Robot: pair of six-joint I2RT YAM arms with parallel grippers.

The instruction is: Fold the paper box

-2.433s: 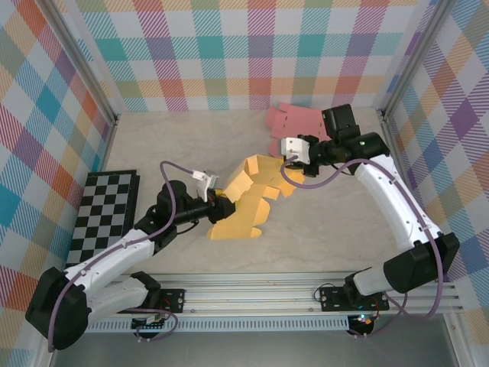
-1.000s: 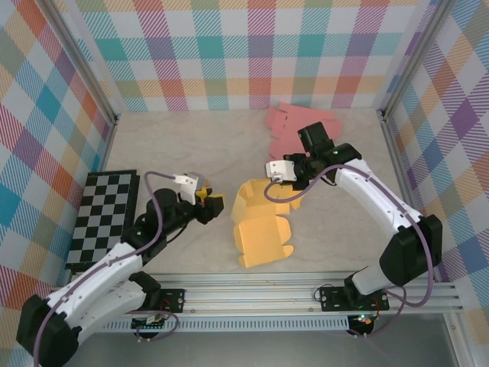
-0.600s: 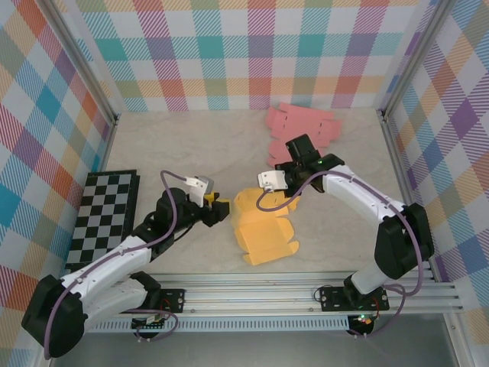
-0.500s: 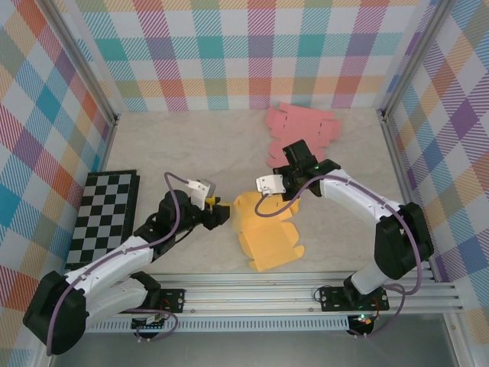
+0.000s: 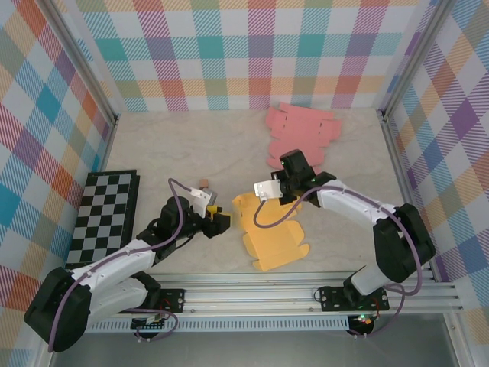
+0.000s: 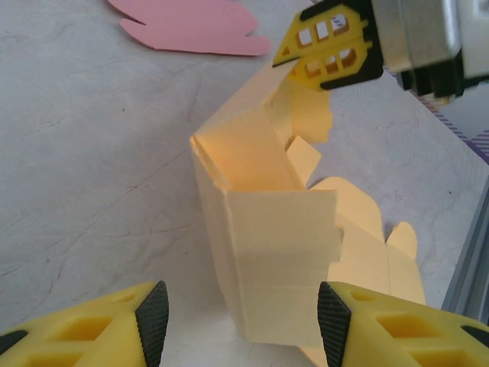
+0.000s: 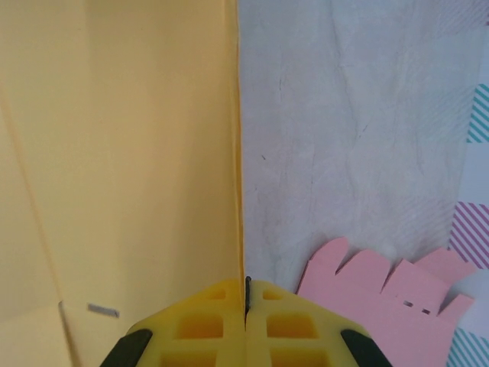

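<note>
The yellow paper box (image 5: 275,238) lies part-folded at the table's near middle. One end of it stands up as an open sleeve (image 6: 267,245). My left gripper (image 5: 218,222) is just left of it, open. Its pads (image 6: 153,319) sit either side of the sleeve's near end without touching, the gripper (image 6: 243,325) holding nothing. My right gripper (image 5: 257,200) is at the box's far end, shut on the edge of a yellow flap (image 7: 235,191). That gripper (image 7: 246,306) pinches the sheet edge-on, and it also appears ahead of the left wrist as the right gripper (image 6: 330,46).
Pink cut paper sheets (image 5: 299,128) lie flat at the back right, one pink sheet (image 7: 382,302) close beside my right fingers. A black-and-white chequered board (image 5: 103,215) lies at the left. A metal rail (image 5: 306,294) runs along the near edge, and checked walls enclose the table.
My right gripper has pulled its yellow flap left and nearer, and the box has slid toward the near edge. My left gripper has shifted slightly nearer, still open.
</note>
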